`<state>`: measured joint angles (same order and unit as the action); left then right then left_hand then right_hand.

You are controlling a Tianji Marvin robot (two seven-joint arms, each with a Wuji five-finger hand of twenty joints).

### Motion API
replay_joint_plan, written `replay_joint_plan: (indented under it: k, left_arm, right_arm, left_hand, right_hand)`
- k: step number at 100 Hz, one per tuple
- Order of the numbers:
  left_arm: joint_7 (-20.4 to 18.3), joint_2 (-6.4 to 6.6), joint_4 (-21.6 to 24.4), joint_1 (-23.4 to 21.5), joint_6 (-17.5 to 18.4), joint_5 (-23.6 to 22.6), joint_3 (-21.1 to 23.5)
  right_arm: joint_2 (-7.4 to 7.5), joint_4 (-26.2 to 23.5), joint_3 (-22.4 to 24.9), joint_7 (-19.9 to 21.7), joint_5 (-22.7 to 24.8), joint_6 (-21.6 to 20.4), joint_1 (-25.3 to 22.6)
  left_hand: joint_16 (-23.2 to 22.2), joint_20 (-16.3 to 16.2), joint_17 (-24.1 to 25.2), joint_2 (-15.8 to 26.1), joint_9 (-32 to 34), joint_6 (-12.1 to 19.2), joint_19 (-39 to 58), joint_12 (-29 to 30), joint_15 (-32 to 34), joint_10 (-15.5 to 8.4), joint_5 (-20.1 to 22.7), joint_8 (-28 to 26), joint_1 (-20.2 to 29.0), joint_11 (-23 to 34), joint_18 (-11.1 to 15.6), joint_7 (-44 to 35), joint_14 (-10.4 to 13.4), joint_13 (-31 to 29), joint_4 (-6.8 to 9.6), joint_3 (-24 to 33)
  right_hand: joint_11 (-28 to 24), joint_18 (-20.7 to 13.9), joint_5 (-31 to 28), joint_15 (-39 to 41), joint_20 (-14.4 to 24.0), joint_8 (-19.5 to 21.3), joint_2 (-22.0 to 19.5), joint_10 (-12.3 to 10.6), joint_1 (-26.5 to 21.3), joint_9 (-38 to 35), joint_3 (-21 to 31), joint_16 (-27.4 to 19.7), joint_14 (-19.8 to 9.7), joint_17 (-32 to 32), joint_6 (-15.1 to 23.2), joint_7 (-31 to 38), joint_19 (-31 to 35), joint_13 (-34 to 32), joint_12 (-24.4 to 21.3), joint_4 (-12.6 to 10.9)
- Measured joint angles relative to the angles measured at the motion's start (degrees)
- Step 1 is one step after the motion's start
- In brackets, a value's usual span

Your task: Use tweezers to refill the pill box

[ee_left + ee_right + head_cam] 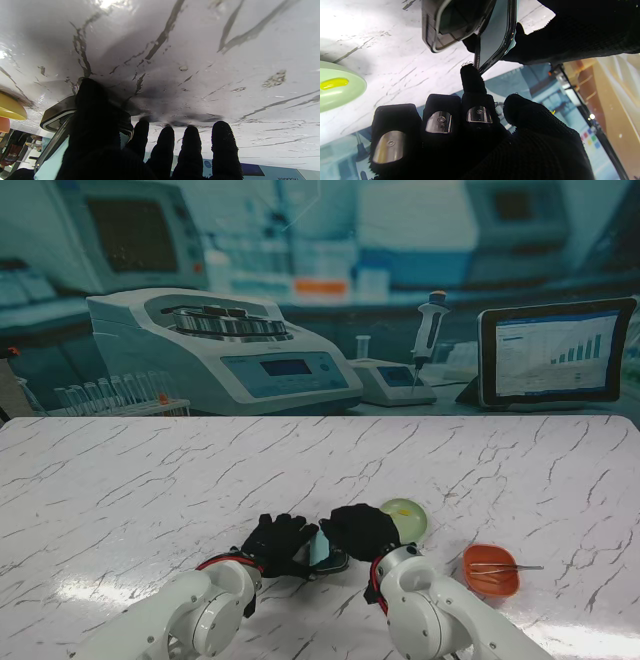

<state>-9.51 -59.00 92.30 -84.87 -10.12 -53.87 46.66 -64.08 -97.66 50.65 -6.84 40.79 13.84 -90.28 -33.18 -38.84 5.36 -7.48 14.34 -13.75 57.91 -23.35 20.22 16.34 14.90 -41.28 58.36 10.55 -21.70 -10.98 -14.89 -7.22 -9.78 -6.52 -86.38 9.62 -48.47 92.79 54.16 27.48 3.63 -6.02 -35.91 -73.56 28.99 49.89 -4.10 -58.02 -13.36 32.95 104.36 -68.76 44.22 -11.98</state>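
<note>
1. Pill box [322, 552] sits low in the centre of the stand frame, a dark case with a pale blue lid tilted open, caught between both gloved hands
2. Left hand [275, 544] has its thumb laid over the box body and the other four fingers [190, 147] spread flat on the marble table [150, 480]; whether it truly clamps the box cannot be told
3. Right hand [362, 530] has three fingers curled in and its index fingertip [470, 75] touching the lid edge
4. Tweezers [505, 567] lie across the orange dish [490, 570] at lower right, untouched; the green dish [408, 518] with a yellow capsule [333, 83] sits just beside the right hand
5. Risk, as a judgement: one fingertip could slip off the lid and let it snap shut, or push the light box sideways into the green dish
</note>
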Motion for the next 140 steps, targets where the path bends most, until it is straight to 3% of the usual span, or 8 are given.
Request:
replay_joint_plan:
  k: [100, 140]
  left_arm:
    - [-1.04, 0.13, 0.09, 0.51, 0.18, 0.12, -0.21]
    - [-0.90, 0.14, 0.02, 0.56, 0.18, -0.02, -0.30]
  right_arm:
    - [-0.14, -2.37, -1.12, -0.44, 1.12, 0.57, -0.43]
    - [-0.36, -2.69, -1.15, -0.53, -0.62, 0.59, -0.59]
  left_hand:
    - [0.10, 0.01, 0.00, 0.06, 0.00, 0.00, 0.00, 0.00, -0.36, -0.01, -0.05, 0.06, 0.57, 0.00, 0.00, 0.52, 0.00, 0.28, 0.09, 0.16]
    - [0.10, 0.01, 0.00, 0.07, 0.00, 0.00, 0.00, 0.00, -0.36, -0.01, -0.06, 0.06, 0.59, 0.00, 0.00, 0.58, 0.00, 0.24, 0.10, 0.17]
  right_hand:
    - [0.00, 0.00, 0.33, 0.03, -0.59, -2.22, 0.00, -0.03, 0.00, 0.00, -0.42, -0.63, -0.01, -0.12, 1.52, -2.72, 0.02, 0.00, -0.12, 0.00]
    - [0.00, 0.00, 0.48, 0.03, -0.60, -2.95, -0.07, -0.03, 0.00, 0.04, -1.83, -0.64, -0.01, -0.12, 1.68, -4.20, 0.02, 0.00, -0.64, 0.00]
